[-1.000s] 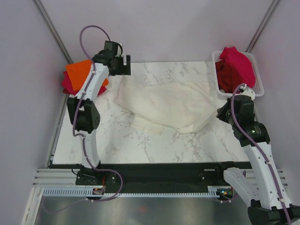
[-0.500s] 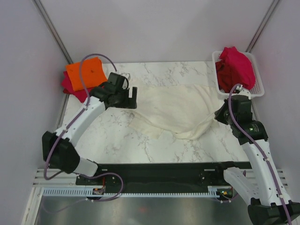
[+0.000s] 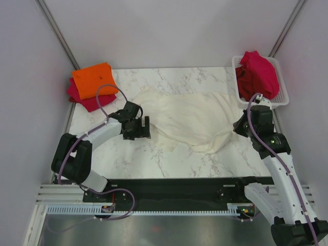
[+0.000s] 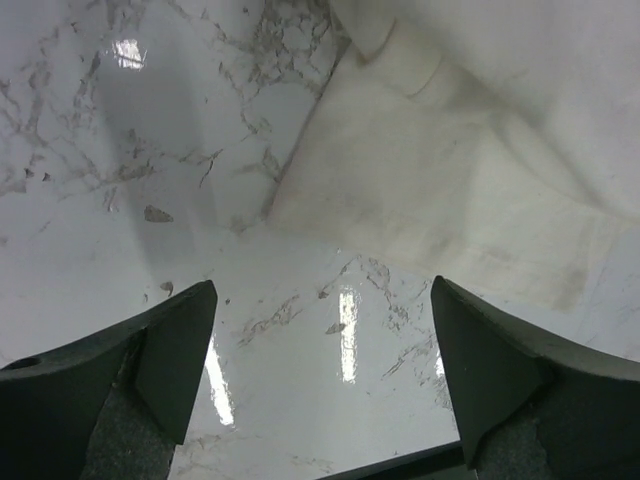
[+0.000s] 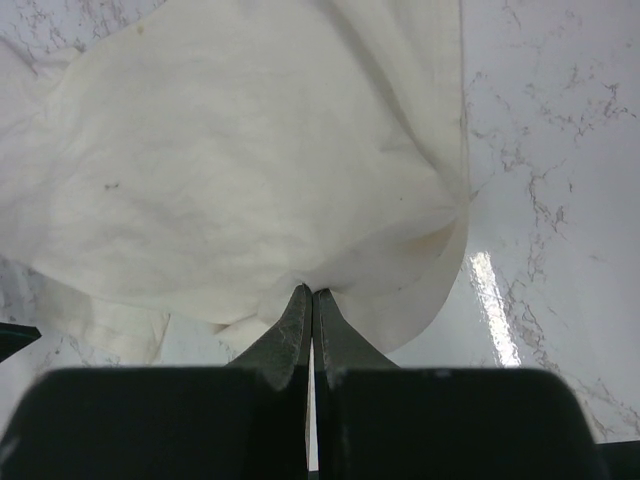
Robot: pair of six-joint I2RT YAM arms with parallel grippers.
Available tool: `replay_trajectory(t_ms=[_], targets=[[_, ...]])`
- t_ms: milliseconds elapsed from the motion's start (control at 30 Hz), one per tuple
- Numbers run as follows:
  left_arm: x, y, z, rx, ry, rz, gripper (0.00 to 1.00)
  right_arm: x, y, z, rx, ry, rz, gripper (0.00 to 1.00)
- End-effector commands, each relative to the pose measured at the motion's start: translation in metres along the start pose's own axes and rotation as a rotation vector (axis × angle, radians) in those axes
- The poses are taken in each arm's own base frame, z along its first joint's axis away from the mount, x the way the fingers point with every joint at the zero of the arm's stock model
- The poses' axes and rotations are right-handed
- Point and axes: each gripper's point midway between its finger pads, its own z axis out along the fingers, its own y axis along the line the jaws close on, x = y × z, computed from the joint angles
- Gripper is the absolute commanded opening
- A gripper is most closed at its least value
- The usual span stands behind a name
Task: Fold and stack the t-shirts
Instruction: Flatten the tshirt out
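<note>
The cream-white t-shirt [image 3: 192, 119] lies spread and rumpled across the middle of the marble table. My right gripper [image 3: 239, 126] is shut on its right edge; the right wrist view shows the cloth [image 5: 250, 170] bunched at the closed tips [image 5: 311, 292]. My left gripper [image 3: 140, 130] is open and empty, low over bare marble just left of the shirt's near-left corner [image 4: 420, 200]. A folded bright orange t-shirt [image 3: 93, 79] lies on a folded crimson one [image 3: 92, 101] at the far left. More crimson t-shirts [image 3: 256, 74] are heaped in the basket.
A white plastic mesh basket [image 3: 283, 96] stands at the table's far right corner. Metal frame posts rise at both back corners. A black strip runs along the table's near edge [image 3: 179, 185].
My left arm has swung from the far-left stack down towards the near-left of the cream shirt. The shirt's left side has drawn in. My right gripper has kept its grip and barely moved.
</note>
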Motion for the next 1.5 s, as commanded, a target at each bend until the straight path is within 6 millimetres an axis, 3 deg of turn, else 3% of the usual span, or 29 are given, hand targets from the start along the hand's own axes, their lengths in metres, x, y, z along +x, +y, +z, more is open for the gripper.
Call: replay_trajectory(t_ms=[0,200,333,367,467,500,600,733,833,933,1033,1067,1100,1133,1167,1233,1267,1300,1333,1367,1400,1467], targets=[[-0.028,-0.019,0.01,0.066,-0.093,-0.05,0.95,-0.008,0.002,-0.003,-0.02,-0.047,-0.007,0.0],[-0.025,-0.014,0.033,0.036,-0.06,-0.069,0.89,-0.005,0.003,-0.003,-0.035,-0.053,-0.006,0.0],[-0.02,-0.013,0.041,0.036,-0.038,-0.087,0.78,-0.002,-0.001,0.001,-0.021,-0.046,-0.009,0.0],[-0.018,-0.014,0.043,0.042,-0.034,-0.087,0.73,-0.003,0.0,0.001,-0.023,-0.053,-0.009,0.0],[-0.013,-0.018,0.047,0.068,-0.017,-0.091,0.44,-0.003,-0.003,0.003,-0.012,-0.057,-0.014,0.0],[-0.014,-0.024,0.047,0.102,-0.013,-0.088,0.25,-0.002,-0.003,0.004,-0.01,-0.053,-0.014,0.0],[-0.013,-0.033,0.042,0.149,-0.014,-0.087,0.02,-0.001,-0.003,0.006,-0.008,-0.047,-0.018,0.0],[-0.023,-0.044,0.015,0.207,-0.065,-0.077,0.02,-0.01,-0.001,0.001,-0.012,-0.07,-0.017,0.0],[-0.054,-0.056,-0.048,0.231,-0.189,-0.05,0.02,-0.032,0.009,-0.015,-0.036,-0.121,-0.022,0.0],[-0.087,-0.064,-0.135,0.247,-0.378,0.007,0.02,-0.071,0.026,-0.05,-0.097,-0.24,-0.006,0.0],[-0.107,-0.067,-0.236,0.265,-0.589,0.064,0.02,-0.111,0.038,-0.103,-0.163,-0.405,0.027,0.0],[-0.108,-0.065,-0.273,0.274,-0.682,0.085,0.02,-0.129,0.042,-0.134,-0.197,-0.493,0.043,0.0],[-0.11,-0.064,-0.297,0.282,-0.736,0.093,0.02,-0.139,0.039,-0.149,-0.191,-0.542,0.057,0.0],[-0.112,-0.067,-0.339,0.312,-0.828,0.104,0.02,-0.146,0.039,-0.167,-0.206,-0.588,0.068,0.0],[-0.109,-0.064,-0.36,0.312,-0.868,0.123,0.02,-0.158,0.04,-0.199,-0.237,-0.667,0.082,0.0],[-0.099,-0.064,-0.429,0.368,-1.018,0.146,0.02,-0.166,0.035,-0.231,-0.245,-0.738,0.094,0.0],[-0.093,-0.064,-0.447,0.383,-1.052,0.172,0.02,-0.173,0.034,-0.256,-0.267,-0.793,0.106,0.0],[-0.083,-0.065,-0.485,0.428,-1.141,0.193,0.02,-0.176,0.03,-0.269,-0.263,-0.828,0.12,0.0],[-0.075,-0.067,-0.502,0.456,-1.176,0.224,0.02,-0.178,0.027,-0.286,-0.277,-0.865,0.132,0.0],[-0.063,-0.073,-0.519,0.506,-1.205,0.286,0.02,-0.18,0.022,-0.316,-0.305,-0.933,0.15,0.0],[-0.048,-0.073,-0.549,0.548,-1.275,0.315,0.02,-0.181,0.018,-0.332,-0.312,-0.973,0.164,0.0],[-0.028,-0.075,-0.577,0.606,-1.336,0.374,0.02,-0.179,0.007,-0.377,-0.349,-1.078,0.19,0.0]])
